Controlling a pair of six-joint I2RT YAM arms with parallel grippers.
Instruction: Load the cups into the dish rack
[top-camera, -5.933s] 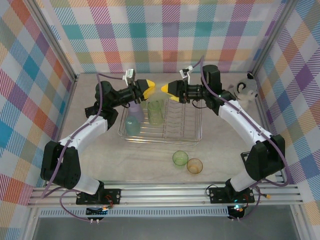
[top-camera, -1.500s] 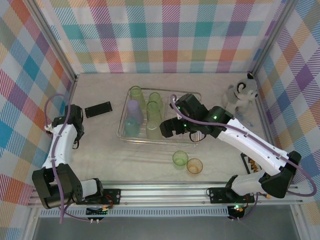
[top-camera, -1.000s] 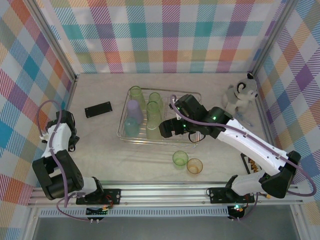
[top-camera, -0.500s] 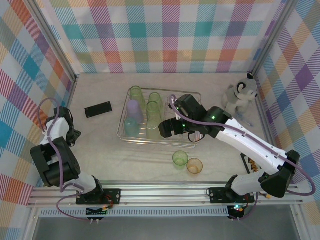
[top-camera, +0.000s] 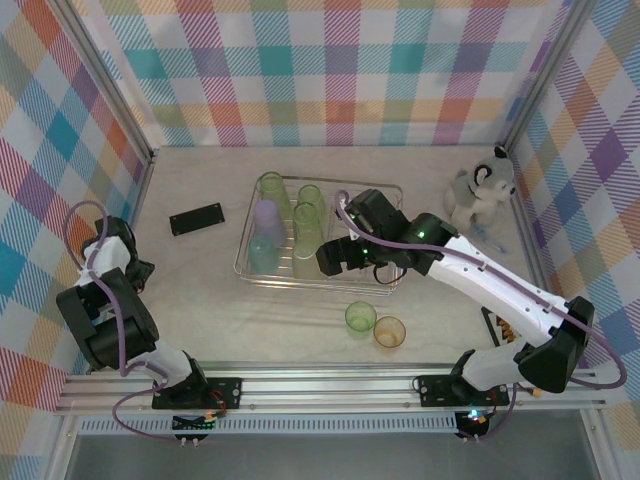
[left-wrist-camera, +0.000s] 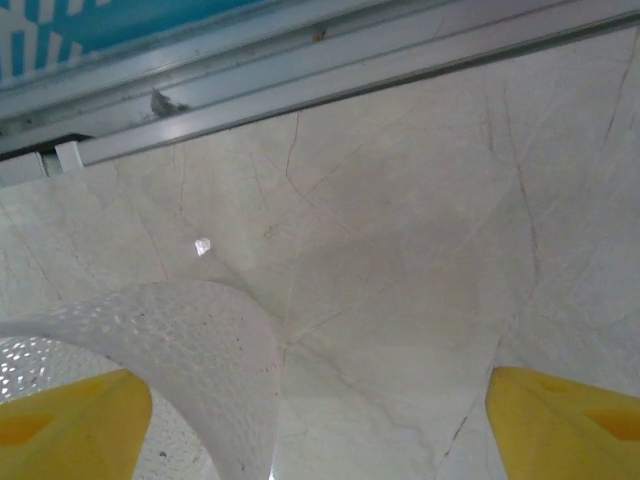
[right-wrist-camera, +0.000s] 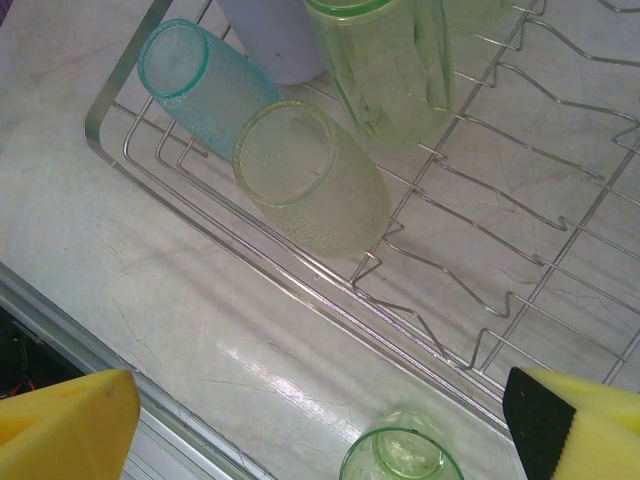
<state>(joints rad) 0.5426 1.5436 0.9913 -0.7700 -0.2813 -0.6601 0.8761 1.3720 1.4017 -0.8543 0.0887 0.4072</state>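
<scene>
A dish rack (top-camera: 290, 279) sits mid-table, with several cups (top-camera: 268, 218) in its left half. Two more cups (top-camera: 360, 318) stand at its 5 o'clock, a toy (top-camera: 482, 190) at 2 o'clock and a flat slab (top-camera: 196, 219) at 9 o'clock.

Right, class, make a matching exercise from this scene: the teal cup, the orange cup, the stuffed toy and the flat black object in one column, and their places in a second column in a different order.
Things:
1. teal cup
2. orange cup
3. stuffed toy
4. flat black object

Places:
A. on the table, left of the dish rack
B. far right corner of the table
C. inside the dish rack, near left corner
D. on the table in front of the dish rack, beside a green cup

Pairs: 1-C, 2-D, 3-B, 4-A
</scene>
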